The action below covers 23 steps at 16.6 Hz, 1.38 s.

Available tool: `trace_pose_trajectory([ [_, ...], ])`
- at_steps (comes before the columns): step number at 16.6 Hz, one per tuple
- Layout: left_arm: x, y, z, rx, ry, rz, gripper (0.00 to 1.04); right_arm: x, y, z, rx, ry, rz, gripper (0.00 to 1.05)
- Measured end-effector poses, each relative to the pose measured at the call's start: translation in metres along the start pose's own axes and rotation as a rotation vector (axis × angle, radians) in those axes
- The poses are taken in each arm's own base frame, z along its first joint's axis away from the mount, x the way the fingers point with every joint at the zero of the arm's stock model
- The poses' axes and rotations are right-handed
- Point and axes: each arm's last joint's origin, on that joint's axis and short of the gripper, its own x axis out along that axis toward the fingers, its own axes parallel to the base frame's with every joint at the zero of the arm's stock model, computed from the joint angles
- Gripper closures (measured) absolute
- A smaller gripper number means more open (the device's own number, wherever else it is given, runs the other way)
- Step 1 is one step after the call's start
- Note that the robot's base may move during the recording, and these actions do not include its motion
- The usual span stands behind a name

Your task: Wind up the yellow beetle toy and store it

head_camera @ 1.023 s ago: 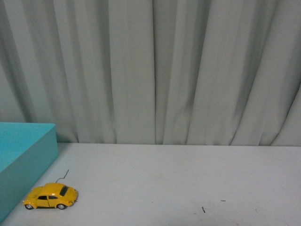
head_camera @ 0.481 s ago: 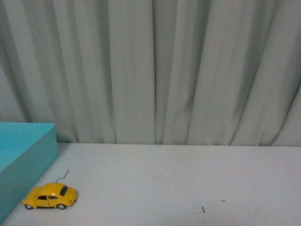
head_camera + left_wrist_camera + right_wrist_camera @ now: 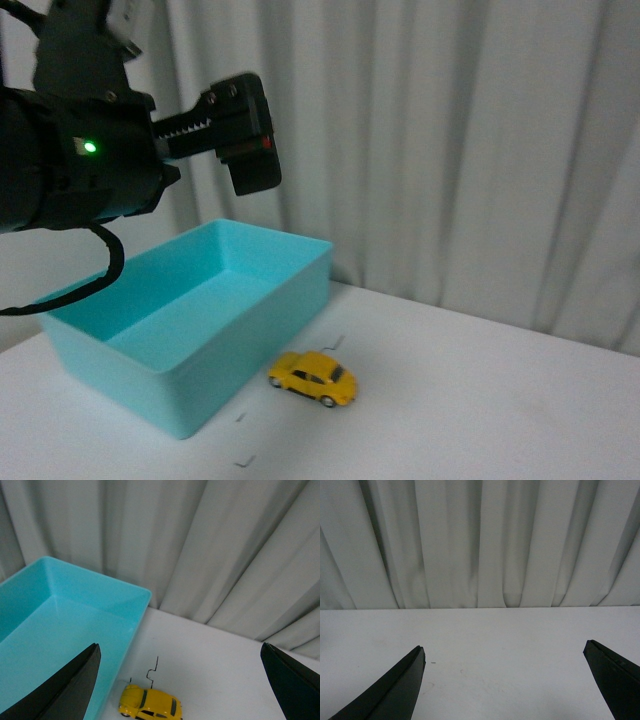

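The yellow beetle toy (image 3: 313, 378) stands on its wheels on the white table, close beside the near right wall of the teal bin (image 3: 270, 236). In the left wrist view the toy (image 3: 151, 705) shows low down, next to the bin (image 3: 100, 577). My left gripper (image 3: 247, 140) is open and empty, held high at the bin's near side; in its own view (image 3: 179, 647) the jaws stand wide apart, well above the toy. My right gripper (image 3: 503, 646) is open and empty over bare table, and does not show in the front view.
The bin is empty inside. A thin bent black wire (image 3: 333, 345) lies just behind the toy, and two small black marks (image 3: 243, 460) lie in front of the bin. A grey curtain (image 3: 450, 150) hangs along the table's far edge.
The front view has changed: my left arm now fills the upper left, the whole open bin shows, and the toy appears near the middle instead of the lower left corner.
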Motion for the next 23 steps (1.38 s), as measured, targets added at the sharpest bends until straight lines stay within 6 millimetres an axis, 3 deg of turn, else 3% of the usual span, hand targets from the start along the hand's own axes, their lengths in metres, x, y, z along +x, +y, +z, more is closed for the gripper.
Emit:
trace_pose_trajectory([
  [4,0.119,-0.038,-0.010,0.336,0.205,-0.050,0.07,0.000,0.000,0.000,0.000,0.000,0.000,0.07],
  [7,0.161,-0.065,-0.019,0.658,0.383,-0.324,0.07,0.000,0.000,0.000,0.000,0.000,0.000,0.07],
  [10,0.177,-0.064,-0.023,0.996,0.540,-0.480,0.07,0.000,0.000,0.000,0.000,0.001,0.000,0.07],
  [13,0.181,-0.054,-0.043,1.316,0.730,-0.615,0.07,0.000,0.000,0.000,0.000,0.000,0.000,0.07],
  [17,0.187,-0.050,-0.065,1.516,0.880,-0.745,0.07,0.000,0.000,0.000,0.000,0.000,0.000,0.07],
  [23,0.192,-0.033,-0.087,1.564,0.969,-0.760,0.07,0.000,0.000,0.000,0.000,0.001,0.000,0.07],
])
